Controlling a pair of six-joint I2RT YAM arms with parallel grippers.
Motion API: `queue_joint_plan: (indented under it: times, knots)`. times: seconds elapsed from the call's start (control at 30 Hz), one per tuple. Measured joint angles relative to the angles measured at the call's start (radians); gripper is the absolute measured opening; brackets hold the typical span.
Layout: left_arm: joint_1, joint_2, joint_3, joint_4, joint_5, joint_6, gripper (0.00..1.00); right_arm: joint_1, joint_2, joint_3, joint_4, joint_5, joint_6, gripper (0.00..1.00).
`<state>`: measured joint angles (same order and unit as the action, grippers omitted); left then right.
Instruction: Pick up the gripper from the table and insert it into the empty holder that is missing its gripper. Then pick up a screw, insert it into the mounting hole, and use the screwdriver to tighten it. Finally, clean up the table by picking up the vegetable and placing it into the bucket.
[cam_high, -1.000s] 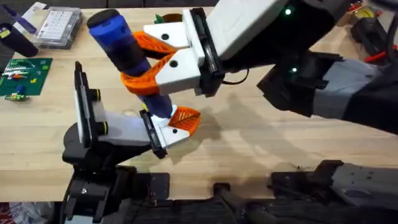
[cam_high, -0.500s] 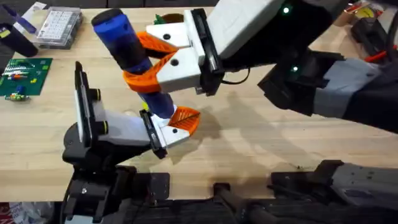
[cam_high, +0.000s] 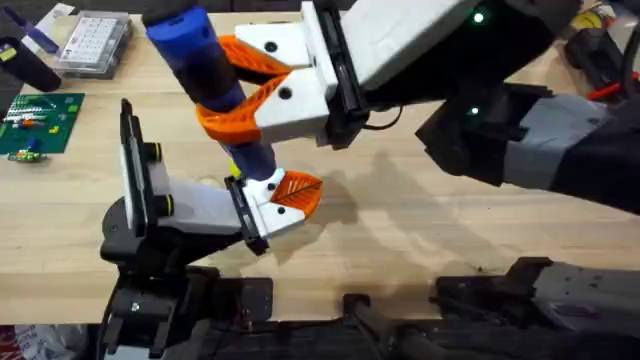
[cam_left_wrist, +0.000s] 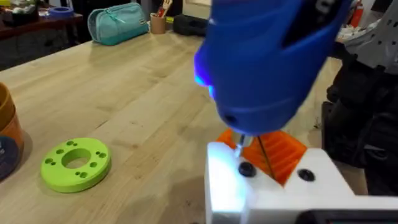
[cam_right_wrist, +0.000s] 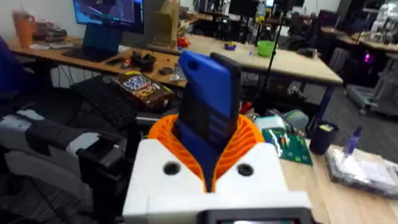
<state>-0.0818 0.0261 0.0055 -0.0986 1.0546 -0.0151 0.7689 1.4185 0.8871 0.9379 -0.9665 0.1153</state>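
Light wood, the table (cam_high: 420, 240) lies under both arms. Above it the right gripper (cam_high: 235, 85) pinches the blue screwdriver (cam_high: 200, 65) between orange pads, held nearly upright. Below the screwdriver, the left gripper (cam_high: 285, 195) sits low; its fingers are closed. The screwdriver's bit (cam_left_wrist: 239, 147) meets a screw (cam_left_wrist: 246, 169) there. Beside that lies a green ring (cam_left_wrist: 76, 163).

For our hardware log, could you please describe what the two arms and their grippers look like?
Both arms are black with grey housings. The right gripper and left gripper have white bodies, black screws and orange ribbed pads. Green lights glow on the right arm.
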Motion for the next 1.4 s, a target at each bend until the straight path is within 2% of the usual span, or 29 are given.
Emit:
queue_joint_plan:
  times: [0.6, 1.4]
  knots:
    - [0.000, 0.000, 0.000, 0.000, 0.000, 0.000, 0.013, 0.000, 0.000, 0.000, -0.063, 0.000, 0.034, 0.028]
    - [0.002, 0.000, 0.000, 0.000, -0.002, -0.011, 0.013, 0.010, 0.026, 0.000, -0.053, 0.039, 0.019, 0.028]
